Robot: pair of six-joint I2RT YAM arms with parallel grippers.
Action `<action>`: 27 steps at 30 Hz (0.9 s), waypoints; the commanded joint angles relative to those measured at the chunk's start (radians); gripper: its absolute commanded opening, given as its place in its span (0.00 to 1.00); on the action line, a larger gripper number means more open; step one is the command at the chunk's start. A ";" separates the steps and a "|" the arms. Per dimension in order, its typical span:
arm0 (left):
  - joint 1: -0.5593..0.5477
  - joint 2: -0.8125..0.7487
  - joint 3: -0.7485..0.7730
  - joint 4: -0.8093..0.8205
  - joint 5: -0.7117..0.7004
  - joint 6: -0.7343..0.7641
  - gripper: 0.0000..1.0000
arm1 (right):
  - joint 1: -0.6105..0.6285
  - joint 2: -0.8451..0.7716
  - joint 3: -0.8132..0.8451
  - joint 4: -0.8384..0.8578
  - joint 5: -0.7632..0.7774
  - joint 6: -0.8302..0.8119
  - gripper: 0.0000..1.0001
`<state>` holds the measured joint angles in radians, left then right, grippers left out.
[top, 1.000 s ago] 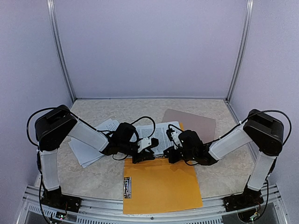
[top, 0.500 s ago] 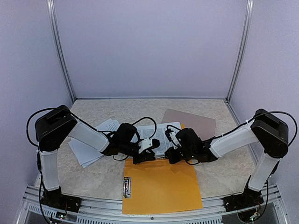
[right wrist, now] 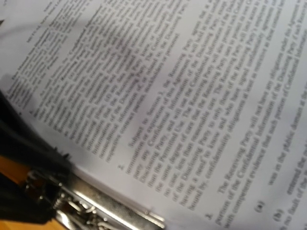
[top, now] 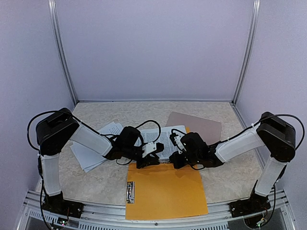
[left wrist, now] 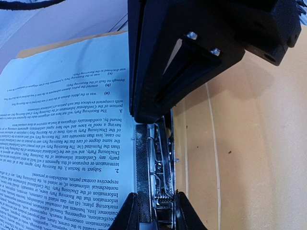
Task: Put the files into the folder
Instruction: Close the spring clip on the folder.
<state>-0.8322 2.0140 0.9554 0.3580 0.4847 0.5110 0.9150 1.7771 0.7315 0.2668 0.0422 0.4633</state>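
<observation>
An orange folder [top: 165,191] lies open at the table's near middle. One of the files, a printed white sheet [top: 163,136], rests on its far half. In the left wrist view this sheet [left wrist: 62,143] borders a metal clip [left wrist: 160,167] next to the orange cover [left wrist: 240,143]. My left gripper [top: 146,160] is shut on that clip, its fingertips [left wrist: 157,211] flanking it. My right gripper [top: 176,160] is shut and low at the sheet's near edge. Its fingers are partly seen at the left edge of the right wrist view, which also shows text [right wrist: 192,96] and the clip [right wrist: 96,211].
More loose printed sheets [top: 88,155] lie fanned at the left under my left arm. A taupe cover [top: 201,125] lies at the back right. Another small metal clip [top: 130,191] sits on the folder's near-left part. White walls close in the table.
My right arm has drawn in a little, shifting its gripper slightly left along the sheet's near edge. The left arm, clip and sheet have not visibly moved.
</observation>
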 commanded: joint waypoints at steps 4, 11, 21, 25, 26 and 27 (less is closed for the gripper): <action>-0.018 0.025 -0.005 -0.100 -0.014 -0.013 0.21 | 0.037 0.094 -0.103 -0.301 -0.026 -0.021 0.00; -0.016 0.022 -0.004 -0.100 -0.018 -0.025 0.20 | 0.055 0.107 -0.126 -0.300 -0.024 -0.009 0.00; -0.015 0.029 0.006 -0.108 -0.038 -0.030 0.20 | 0.072 0.018 -0.097 -0.354 -0.033 -0.002 0.00; -0.012 0.031 0.012 -0.108 -0.041 -0.039 0.20 | 0.079 -0.007 -0.094 -0.375 -0.031 0.005 0.00; -0.010 0.031 0.014 -0.107 -0.042 -0.042 0.19 | 0.080 -0.008 -0.095 -0.377 -0.032 0.006 0.00; -0.010 0.032 0.015 -0.108 -0.044 -0.045 0.19 | 0.081 -0.008 -0.096 -0.377 -0.033 0.007 0.00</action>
<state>-0.8436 2.0140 0.9638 0.3454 0.4789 0.5087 0.9520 1.7206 0.7040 0.2287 0.0860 0.4816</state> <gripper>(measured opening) 0.197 0.006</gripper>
